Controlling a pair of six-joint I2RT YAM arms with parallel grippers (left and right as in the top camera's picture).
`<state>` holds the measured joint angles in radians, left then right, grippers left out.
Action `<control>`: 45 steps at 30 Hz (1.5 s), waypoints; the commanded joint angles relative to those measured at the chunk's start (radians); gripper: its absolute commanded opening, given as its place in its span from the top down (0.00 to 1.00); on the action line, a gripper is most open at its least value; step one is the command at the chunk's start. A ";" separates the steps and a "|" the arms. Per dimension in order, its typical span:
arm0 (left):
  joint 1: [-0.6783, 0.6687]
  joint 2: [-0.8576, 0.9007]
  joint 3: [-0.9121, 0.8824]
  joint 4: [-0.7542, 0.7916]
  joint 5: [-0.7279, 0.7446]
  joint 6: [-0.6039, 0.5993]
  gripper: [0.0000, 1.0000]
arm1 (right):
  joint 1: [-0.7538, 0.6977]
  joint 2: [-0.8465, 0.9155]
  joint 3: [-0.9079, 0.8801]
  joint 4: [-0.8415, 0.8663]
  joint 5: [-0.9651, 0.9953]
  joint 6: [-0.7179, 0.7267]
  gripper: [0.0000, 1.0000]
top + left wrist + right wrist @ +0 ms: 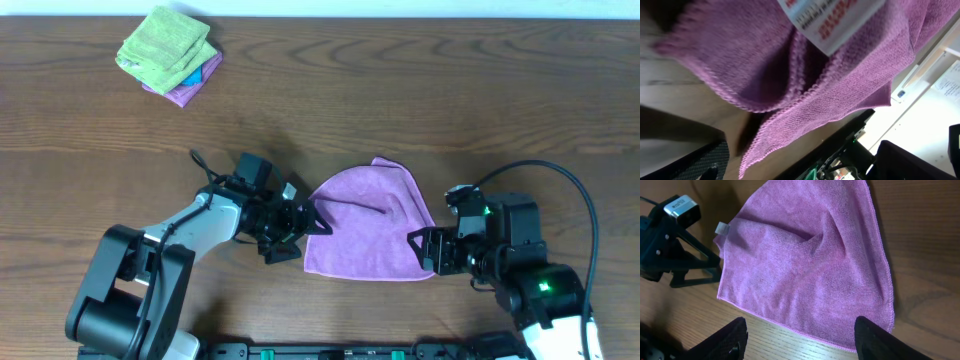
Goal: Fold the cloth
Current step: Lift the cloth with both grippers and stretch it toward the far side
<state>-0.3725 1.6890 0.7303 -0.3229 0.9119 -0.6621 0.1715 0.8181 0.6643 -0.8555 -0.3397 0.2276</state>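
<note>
Since the overhead feed gives the cleanest look, I'll start there: the purple cloth (368,225) is lying on the wooden worktop (450,90), roughly mid-width and toward the near edge. It's spread out in a lopsided shape that's wide at the near hem and narrows to a pointed far end. It's not flat, there's a raised wrinkle running across the middle. My left hand (306,224) is right at the cloth's left edge. On the right wrist cam its two black fingers are open at that edge, close to the small white label (721,228), so I'd say it isn't pinched onto the cloth. The left wrist cam is basically all purple fabric right up against the lens, hem doubled over, with the label at the top and its print too blurred to read. My right hand (424,252) sits by the cloth's near right corner with its fingers (732,337) partly open, and the near hem shows between them. I can't tell whether it's actually touching the fabric. Way off in the far left corner of the worktop there's a stack of folded cloths (168,55), green on top with blue and purple peeking out underneath, well apart from both arms.
</note>
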 commanded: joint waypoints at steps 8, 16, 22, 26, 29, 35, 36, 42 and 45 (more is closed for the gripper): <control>-0.106 0.011 -0.010 0.087 -0.035 -0.120 0.40 | -0.010 -0.003 -0.003 -0.002 0.000 0.012 0.31; -0.106 0.011 -0.010 0.088 -0.012 -0.103 0.94 | -0.010 0.006 -0.010 -0.061 0.128 0.012 0.22; -0.105 0.011 -0.010 0.069 0.031 -0.009 0.94 | -0.010 0.049 -0.065 -0.042 0.130 0.061 0.20; -0.105 0.011 -0.010 -0.018 0.031 0.072 0.94 | -0.010 0.084 -0.129 -0.016 0.126 0.140 0.20; -0.100 0.011 -0.010 -0.061 0.031 0.109 0.94 | -0.010 0.095 -0.167 0.003 0.126 0.189 0.21; -0.092 0.011 -0.010 -0.161 0.023 0.202 0.94 | -0.010 0.098 -0.213 0.037 0.170 0.266 0.21; -0.092 0.011 -0.010 -0.165 0.023 0.204 0.94 | -0.010 0.098 -0.213 0.043 0.197 0.266 0.21; -0.092 0.011 -0.010 -0.168 0.023 0.206 0.94 | -0.010 0.100 -0.218 0.060 0.291 0.266 0.21; -0.092 0.011 -0.010 -0.167 0.023 0.206 0.94 | -0.010 0.114 -0.247 0.101 0.291 0.266 0.27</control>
<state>-0.4686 1.6897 0.7258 -0.4866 0.9360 -0.4728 0.1711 0.9195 0.4416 -0.7681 -0.0784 0.4763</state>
